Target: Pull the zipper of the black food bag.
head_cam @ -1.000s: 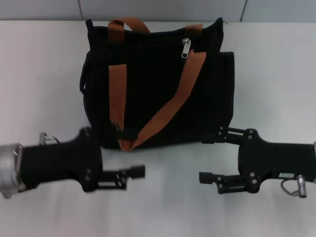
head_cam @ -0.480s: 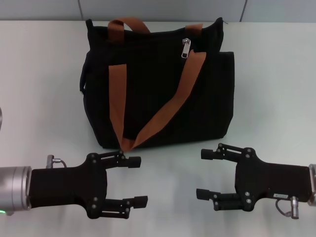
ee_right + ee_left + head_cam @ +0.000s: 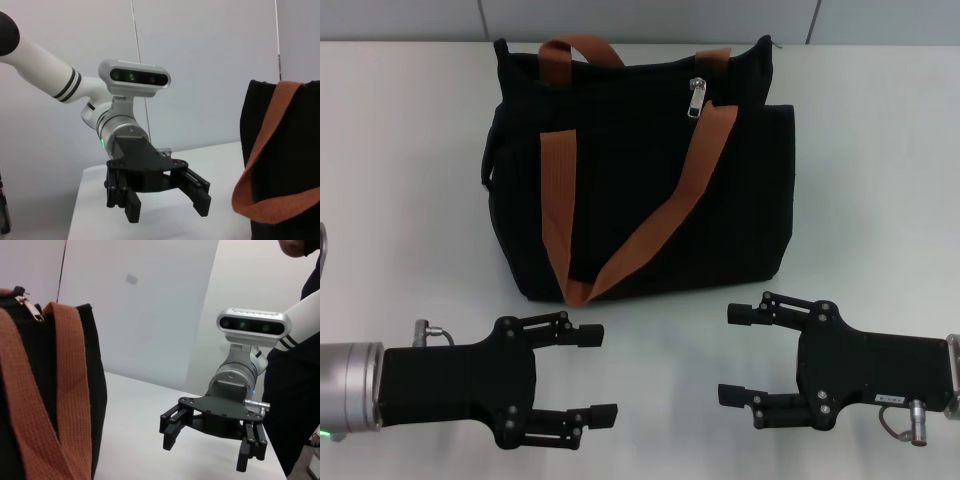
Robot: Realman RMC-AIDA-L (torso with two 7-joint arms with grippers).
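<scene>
The black food bag (image 3: 635,170) stood at 12 o'clock on the white table (image 3: 880,180), well apart from both arms. The zipper (image 3: 697,97) sat near the top edge, approx. 1 o'clock on the bag face, tab hanging beside the right orange strap (image 3: 670,200). The left gripper (image 3: 600,373) was at 7 o'clock, fingers spread, holding nothing. The right gripper (image 3: 735,354) was at 5 o'clock, also spread and empty.

Recommended procedure: use the right gripper, since it looked closer to the pull. Approach from above w/ fingers narrowed to suit the small tab. The left gripper should probably brace the bag's far-left top corner, else the soft fabric could drag along the track.
</scene>
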